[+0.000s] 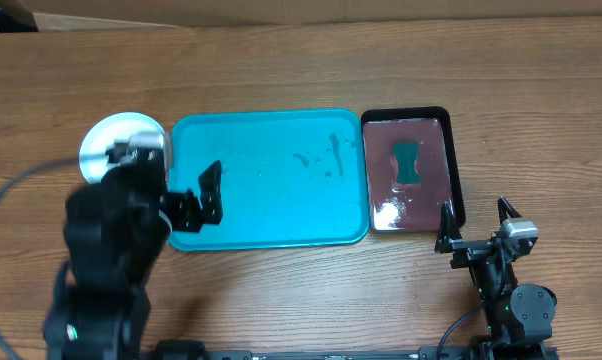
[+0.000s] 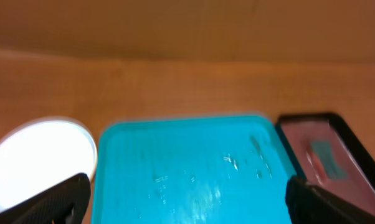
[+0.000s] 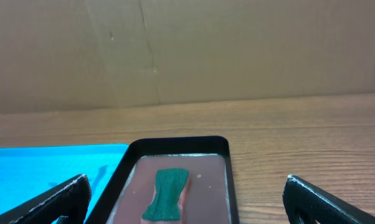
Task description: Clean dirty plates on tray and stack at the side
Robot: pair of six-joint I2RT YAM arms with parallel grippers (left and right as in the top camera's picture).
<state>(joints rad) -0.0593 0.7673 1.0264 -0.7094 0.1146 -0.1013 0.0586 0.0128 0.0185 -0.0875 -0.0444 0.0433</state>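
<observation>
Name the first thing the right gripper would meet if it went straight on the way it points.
Probably the black tray, near its right corner; the green sponge lies further in. How high the right gripper sits is unclear, so it might clear the rim.

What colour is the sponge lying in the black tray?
The sponge is dark green, clearest in the right wrist view.

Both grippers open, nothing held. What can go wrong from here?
1. The left gripper hangs near the pale round plastic plate beside the large turquoise plastic tray; a careless retreat might knock the plate.
2. The right gripper sits close to the narrow black tray of reddish water; a bump may spill it.
</observation>
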